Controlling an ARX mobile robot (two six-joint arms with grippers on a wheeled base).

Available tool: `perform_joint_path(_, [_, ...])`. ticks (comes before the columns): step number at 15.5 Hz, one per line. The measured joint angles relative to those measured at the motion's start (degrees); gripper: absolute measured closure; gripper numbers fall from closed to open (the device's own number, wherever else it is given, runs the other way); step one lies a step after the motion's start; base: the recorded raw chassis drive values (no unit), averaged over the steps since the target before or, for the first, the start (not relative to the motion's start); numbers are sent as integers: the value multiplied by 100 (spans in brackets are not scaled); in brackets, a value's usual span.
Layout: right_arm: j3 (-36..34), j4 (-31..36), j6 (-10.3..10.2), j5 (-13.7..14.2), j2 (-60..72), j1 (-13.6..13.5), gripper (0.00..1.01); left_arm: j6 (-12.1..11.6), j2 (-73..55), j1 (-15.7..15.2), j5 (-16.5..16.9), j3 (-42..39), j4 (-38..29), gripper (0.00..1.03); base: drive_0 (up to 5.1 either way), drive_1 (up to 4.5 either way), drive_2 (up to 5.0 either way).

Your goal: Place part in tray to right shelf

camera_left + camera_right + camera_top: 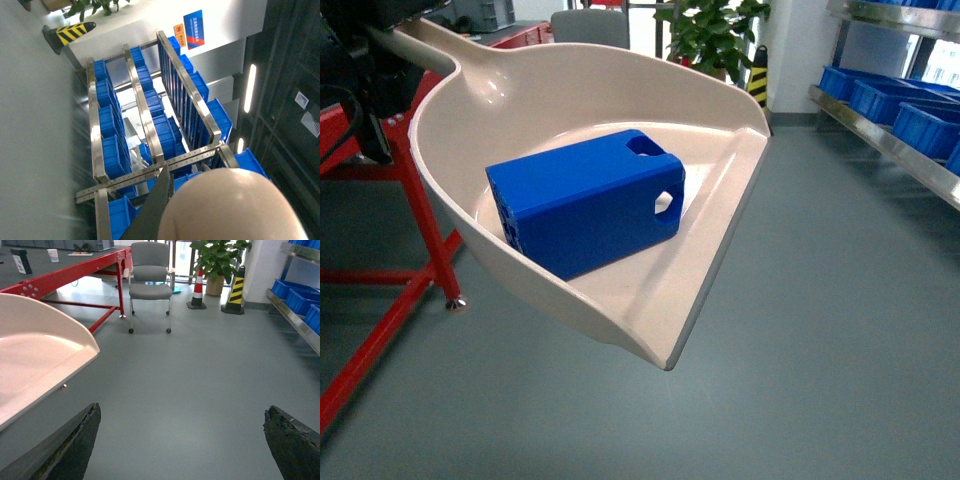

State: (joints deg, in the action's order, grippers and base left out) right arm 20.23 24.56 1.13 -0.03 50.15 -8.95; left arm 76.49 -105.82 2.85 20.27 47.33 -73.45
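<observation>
Part (582, 200) lying in tray (720, 210), right claw (182, 440) spread w/ nothing, left claw unclear.

The tray's (620, 300) handle runs out of the head view at the top left, where dark blurred arm parts hide the left claw gripping it. The shelf (880, 130) is cut off by the right edge there. In the left wrist view the tray's handle (225, 210) blocks the lower shelf. Only the right claw's (182, 442) two fingertips (70, 445) show, cut by the bottom edge.

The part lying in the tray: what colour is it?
Bright blue; the part shows best in the head view.
</observation>
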Motion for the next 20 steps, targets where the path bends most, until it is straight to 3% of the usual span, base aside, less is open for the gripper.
perform_joint_path(20, [2, 33, 0, 2, -4, -2, 3, -4, 0, 0, -4, -2, -7, 91, -1, 432, -434])
